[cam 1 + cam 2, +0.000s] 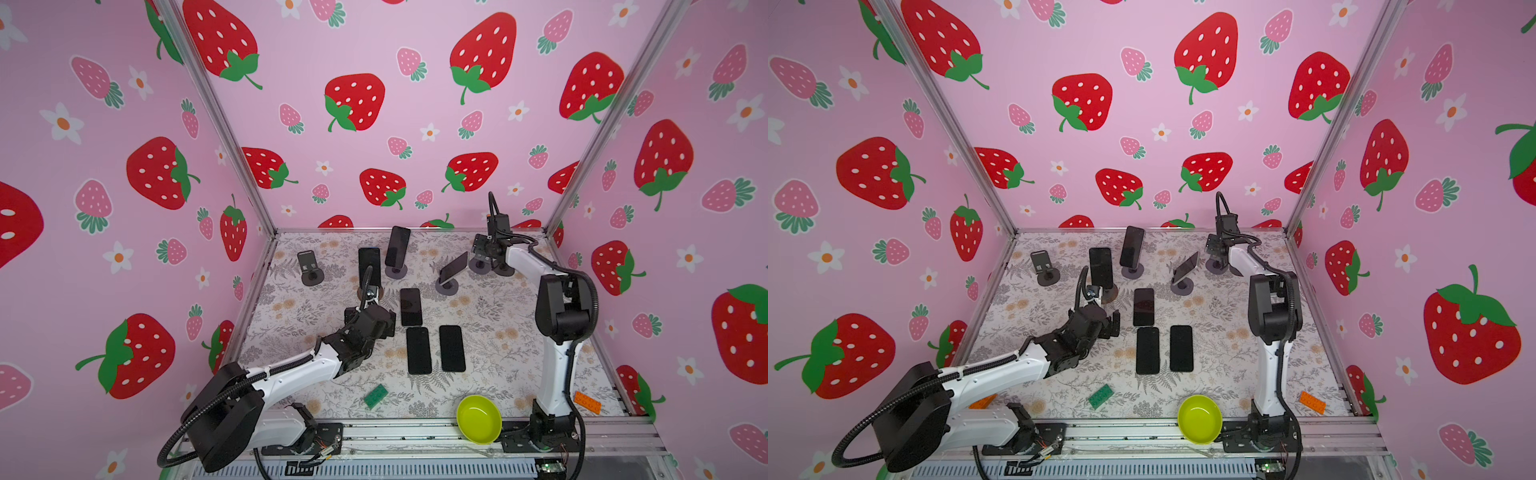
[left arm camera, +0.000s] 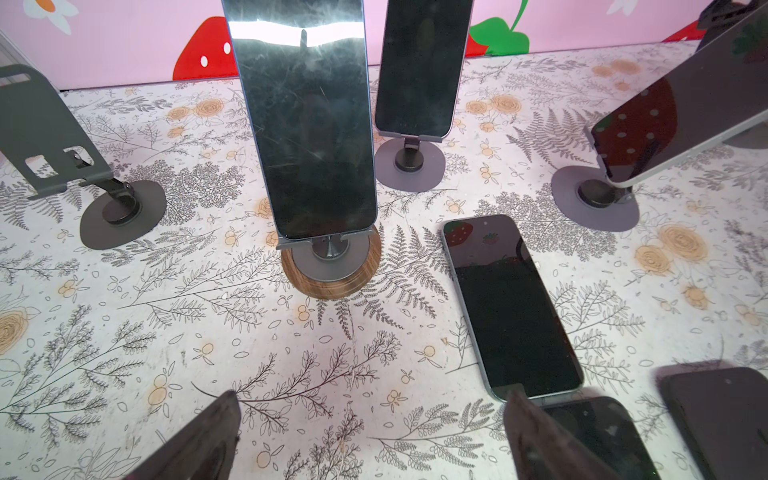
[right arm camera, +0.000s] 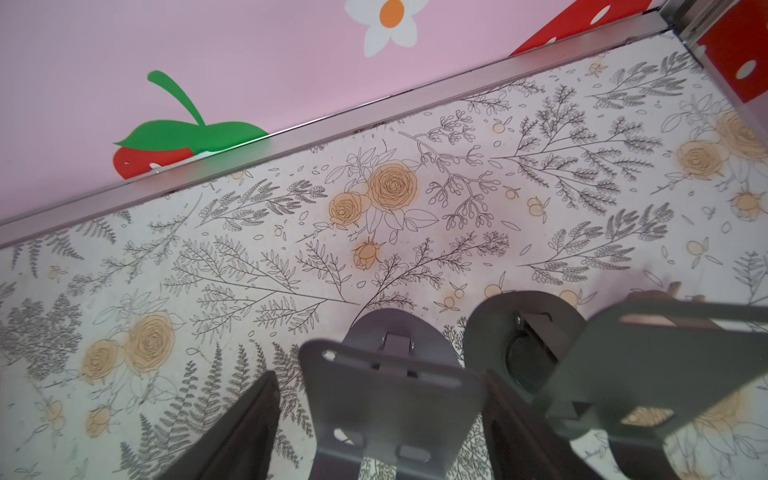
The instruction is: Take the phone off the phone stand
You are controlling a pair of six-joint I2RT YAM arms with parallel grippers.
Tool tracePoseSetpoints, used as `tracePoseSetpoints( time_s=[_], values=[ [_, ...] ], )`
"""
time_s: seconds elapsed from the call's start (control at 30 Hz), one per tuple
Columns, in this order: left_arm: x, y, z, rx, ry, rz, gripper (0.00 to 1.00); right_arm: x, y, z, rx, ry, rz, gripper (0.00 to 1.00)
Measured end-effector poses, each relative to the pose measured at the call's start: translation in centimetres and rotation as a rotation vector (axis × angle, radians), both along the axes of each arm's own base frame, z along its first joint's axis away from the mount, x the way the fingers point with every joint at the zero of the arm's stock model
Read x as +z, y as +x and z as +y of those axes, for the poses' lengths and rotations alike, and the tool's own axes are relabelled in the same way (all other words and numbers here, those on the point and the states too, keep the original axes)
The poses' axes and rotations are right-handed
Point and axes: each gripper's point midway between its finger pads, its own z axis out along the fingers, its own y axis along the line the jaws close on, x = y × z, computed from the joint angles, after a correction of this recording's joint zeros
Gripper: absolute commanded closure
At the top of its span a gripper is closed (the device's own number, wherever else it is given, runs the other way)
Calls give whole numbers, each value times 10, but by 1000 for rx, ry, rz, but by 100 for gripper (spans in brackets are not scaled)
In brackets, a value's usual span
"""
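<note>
Three dark phones rest on stands in both top views: one upright (image 1: 369, 266) on a wood-ringed stand (image 2: 332, 270), one (image 1: 397, 247) behind it, one tilted (image 1: 453, 266). Three more phones (image 1: 411, 306) lie flat mid-table. My left gripper (image 2: 374, 415) is open and empty, low over the mat in front of the upright phone (image 2: 307, 124). At the back right, my right gripper (image 3: 380, 395) is open, its fingers either side of an empty grey stand's plate (image 3: 390, 399), with a gap on one side.
Another empty stand (image 3: 648, 374) sits right beside the right gripper, and one more (image 1: 309, 266) at the back left. Near the front edge lie a green bowl (image 1: 479, 419), a green brick (image 1: 376, 397) and an orange brick (image 1: 587, 402). Walls enclose three sides.
</note>
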Motion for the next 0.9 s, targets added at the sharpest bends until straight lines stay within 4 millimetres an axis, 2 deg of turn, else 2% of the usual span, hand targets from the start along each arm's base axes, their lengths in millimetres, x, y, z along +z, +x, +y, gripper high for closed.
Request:
tracePoseSetpoints(
  time_s=[0.1, 0.27, 0.37, 0.43, 0.57, 0.77, 0.9],
  values=[
    [0, 0, 0, 0, 1, 1, 1, 31, -9, -1, 4, 18, -43, 18],
    [1, -1, 0, 0, -2, -2, 1, 97, -38, -2, 29, 65, -144, 16],
    [0, -1, 0, -1, -2, 0, 1, 118, -59, -4, 47, 85, -180, 15],
    [0, -1, 0, -2, -3, 0, 1, 123, -72, -4, 63, 98, -186, 14],
    [0, -1, 0, -3, -3, 0, 1, 120, -96, 3, 116, 145, -166, 12],
    [-1, -1, -2, -15, 1, 4, 1, 116, -119, 20, 229, 208, -145, 9],
    [-5, -1, -7, -42, 2, 15, 1, 108, -137, 23, 290, 191, -151, 8]
  ],
)
